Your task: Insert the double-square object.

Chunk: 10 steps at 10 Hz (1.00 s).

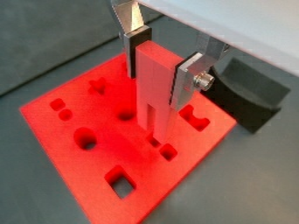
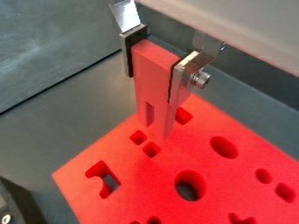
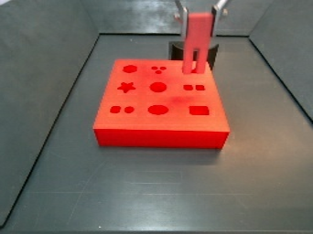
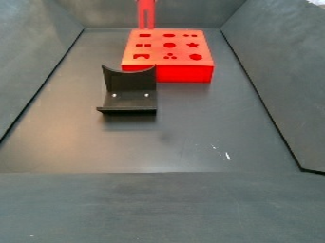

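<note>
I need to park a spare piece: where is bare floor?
Bare floor stretches wide beside the dark curved piece, on the side away from the red block. It is crowded over the block, where the gripper holds the double-square object.

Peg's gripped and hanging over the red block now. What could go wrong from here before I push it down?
1. The gripper holds the double-square object with its forked tip just above the red block; if the tip is off its paired square holes, it may jam on the surface.
2. The fingers grip only the upper part, so contact could tilt or slip the peg.
3. Many other holes lie close by; a wrong one is possible.
</note>
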### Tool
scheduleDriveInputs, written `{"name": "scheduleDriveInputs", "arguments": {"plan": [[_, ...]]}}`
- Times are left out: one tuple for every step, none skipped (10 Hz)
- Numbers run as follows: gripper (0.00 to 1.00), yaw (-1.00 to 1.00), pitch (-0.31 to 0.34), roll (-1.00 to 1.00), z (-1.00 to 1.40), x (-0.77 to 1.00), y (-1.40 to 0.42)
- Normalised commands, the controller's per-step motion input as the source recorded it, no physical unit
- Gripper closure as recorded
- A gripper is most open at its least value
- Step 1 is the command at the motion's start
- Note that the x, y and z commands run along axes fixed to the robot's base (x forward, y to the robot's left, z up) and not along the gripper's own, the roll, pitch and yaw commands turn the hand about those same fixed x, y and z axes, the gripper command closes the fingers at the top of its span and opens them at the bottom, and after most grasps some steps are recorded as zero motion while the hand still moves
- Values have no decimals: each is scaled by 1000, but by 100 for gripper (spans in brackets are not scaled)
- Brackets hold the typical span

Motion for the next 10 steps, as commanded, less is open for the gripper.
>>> {"name": "scheduleDriveInputs", "arguments": {"plan": [[100,-177,-29,123,-383,269,0],[100,-91,0,160,-351,349,0],[100,-46,43,243,-320,334,0],[100,-26,69,220,-274,331,0],[100,0,80,186,-229,149,0],[100,-69,93,184,-203,0,0],[100,-180,0,67,-23,-314,0],[100,-123,0,74,3,-443,-114],[100,-120,0,86,0,-314,-97],[100,-40,0,93,0,-160,-40]]}}
